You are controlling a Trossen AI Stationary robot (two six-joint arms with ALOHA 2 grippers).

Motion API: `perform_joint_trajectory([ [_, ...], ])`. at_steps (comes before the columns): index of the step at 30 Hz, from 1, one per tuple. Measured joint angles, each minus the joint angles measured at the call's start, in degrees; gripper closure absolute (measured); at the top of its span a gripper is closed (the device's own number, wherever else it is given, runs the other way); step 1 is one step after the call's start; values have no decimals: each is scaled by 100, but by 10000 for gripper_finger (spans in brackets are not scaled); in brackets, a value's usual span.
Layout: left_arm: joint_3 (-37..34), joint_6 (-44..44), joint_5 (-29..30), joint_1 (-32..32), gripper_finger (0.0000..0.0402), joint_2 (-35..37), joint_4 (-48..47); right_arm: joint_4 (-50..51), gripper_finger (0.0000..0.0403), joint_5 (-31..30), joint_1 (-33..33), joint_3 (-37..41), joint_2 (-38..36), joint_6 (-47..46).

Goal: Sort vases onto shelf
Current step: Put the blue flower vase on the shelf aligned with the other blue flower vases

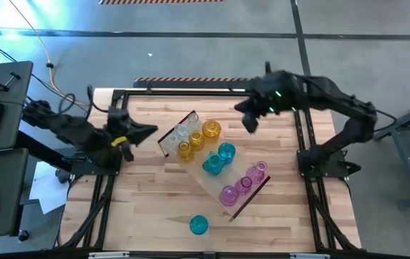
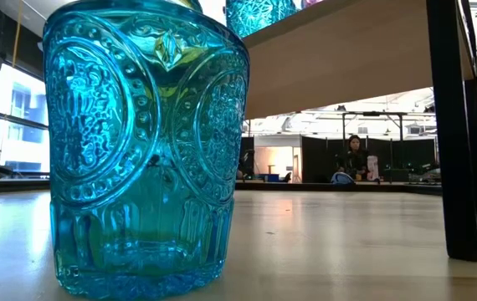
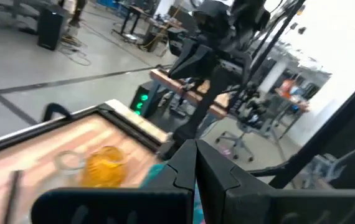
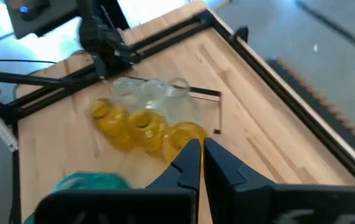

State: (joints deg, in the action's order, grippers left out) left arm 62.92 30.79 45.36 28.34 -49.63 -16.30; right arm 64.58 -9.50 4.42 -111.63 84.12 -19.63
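— So how far along was the sorting?

— Nearly finished, by the look of it. The shelf [image 1: 190, 167] lay diagonally mid-table, carrying clear vases [image 1: 184, 130], amber vases [image 1: 198, 139], teal vases [image 1: 218, 159] and pink vases [image 1: 242, 183] grouped by colour.

— Anything left over?

— One teal vase [image 1: 198, 225] stood alone on the tabletop [image 1: 147, 194] near the front edge, off the shelf.

— And the arms?

— The left gripper [image 1: 149, 131] hovered by the left edge, fingers pressed together, empty. The right gripper [image 1: 249, 121] hung near the back edge, fingers likewise closed on nothing.
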Motion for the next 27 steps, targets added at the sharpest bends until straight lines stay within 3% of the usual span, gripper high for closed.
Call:
perform_joint_trajectory([
  [8,-4,-395,246,-79,402,881,-930,-545,403,1946,1561,0,964,60],
  [11,-4,-688,381,-106,401,1116,-945,-603,403,2360,1936,0,1324,-111],
  [16,-4,-1055,437,-106,401,1422,-965,-314,403,2387,2253,7,1652,-339],
  [22,-4,-1438,438,-105,402,1682,-970,386,403,1978,2298,7,1725,-566],
  [27,-4,-1709,484,-106,401,1749,-1009,701,403,1975,2298,7,1724,-757],
])
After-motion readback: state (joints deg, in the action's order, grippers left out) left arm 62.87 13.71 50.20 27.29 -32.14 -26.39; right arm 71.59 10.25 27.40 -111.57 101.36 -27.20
